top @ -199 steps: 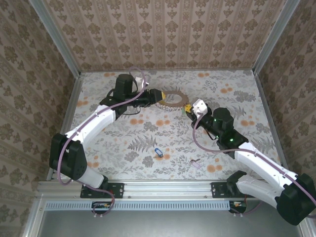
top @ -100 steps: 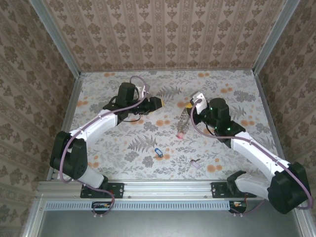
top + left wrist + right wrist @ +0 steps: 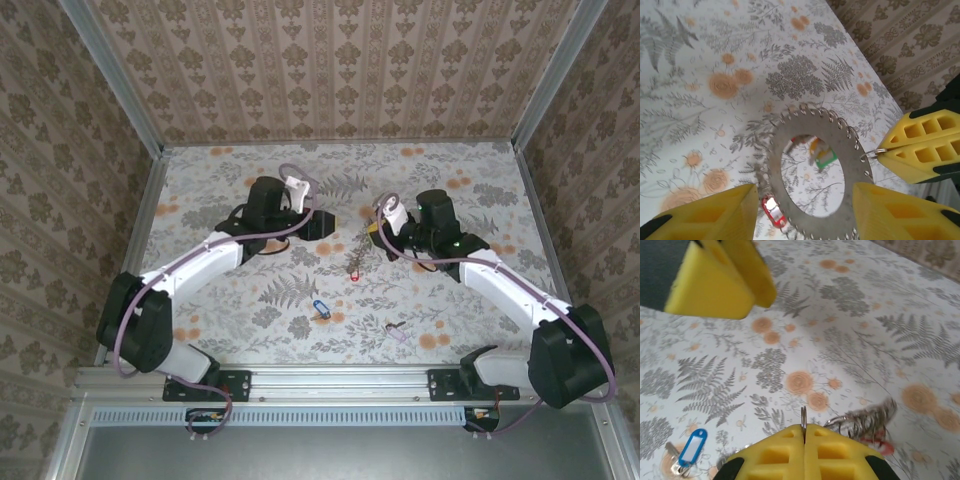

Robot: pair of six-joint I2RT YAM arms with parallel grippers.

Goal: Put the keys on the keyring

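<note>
The keyring (image 3: 357, 252), a grey toothed ring, hangs edge-on from my right gripper (image 3: 377, 230) above mid-table. The right wrist view shows that gripper (image 3: 804, 429) shut on the keyring's thin wire loop, with the bunch (image 3: 865, 421) dangling to its right. A red-tagged key (image 3: 772, 211) and a green-tagged one (image 3: 821, 151) hang on the keyring (image 3: 815, 122). My left gripper (image 3: 328, 226) faces the ring from the left, open (image 3: 805, 205), its fingers apart and not touching it. Two loose keys lie nearer me: a blue-tagged one (image 3: 319, 307) (image 3: 691, 446) and a pale-tagged one (image 3: 396, 330).
The table (image 3: 470, 200) has a floral cover and is boxed in by patterned walls on three sides. A metal rail (image 3: 330, 380) runs along the near edge by the arm bases. The right gripper's yellow fingers (image 3: 920, 145) stand close beside the left wrist.
The keyring lay flat between both grippers; the right gripper has lowered it and it now hangs edge-on. The left gripper has come off the ring and followed it down.
</note>
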